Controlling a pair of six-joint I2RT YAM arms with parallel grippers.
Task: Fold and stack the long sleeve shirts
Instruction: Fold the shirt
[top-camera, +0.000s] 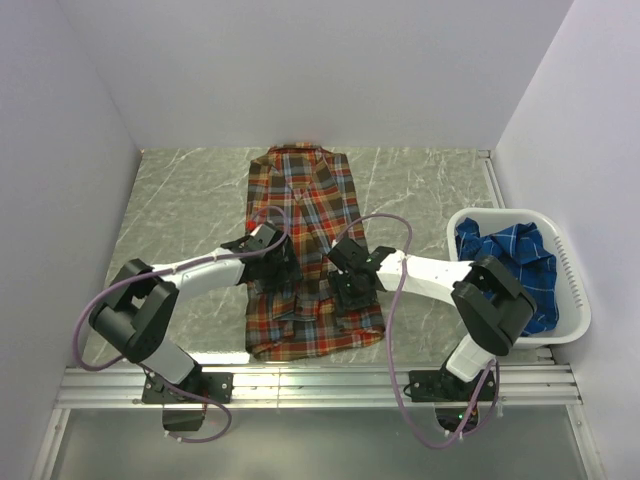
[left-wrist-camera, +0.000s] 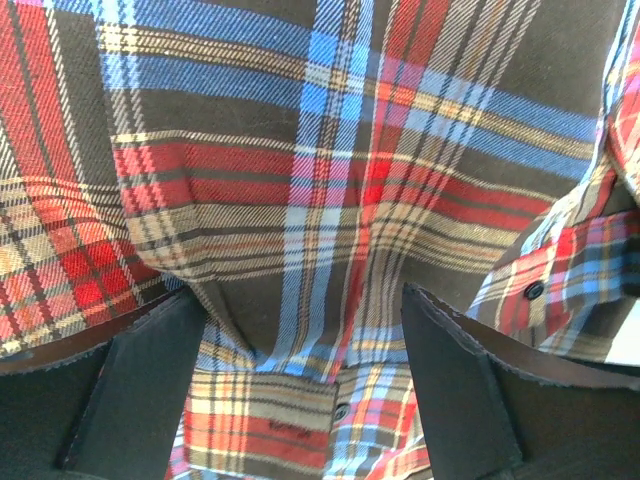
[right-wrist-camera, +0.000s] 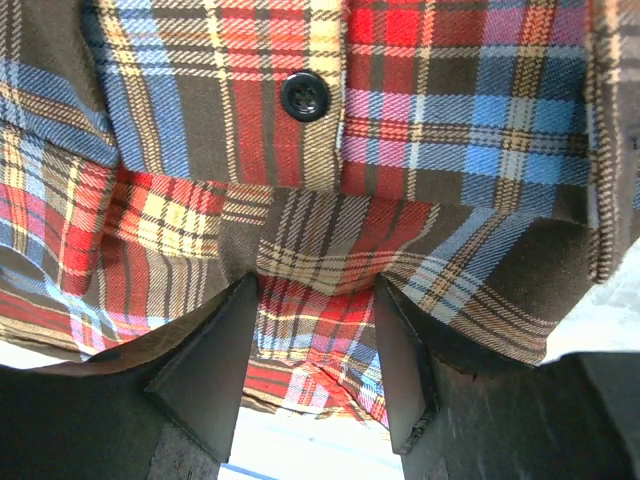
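red plaid shirt (top-camera: 300, 200) on the counter (top-camera: 190, 200)
my left claw (left-wrist-camera: 300, 300) gapes over it; my right claw (right-wrist-camera: 315, 285) straddles a fold, grip i cannot tell.

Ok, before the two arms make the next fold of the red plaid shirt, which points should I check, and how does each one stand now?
1. Red plaid shirt flat on the table, no sleeve sticking out: ok.
2. Left gripper jaws apart, cloth between them: ok.
3. Right gripper clamped on the cloth: cannot tell.
4. Both grippers roughly level across the shirt: ok.
5. Blue plaid shirt out of the way in the white basket: ok.
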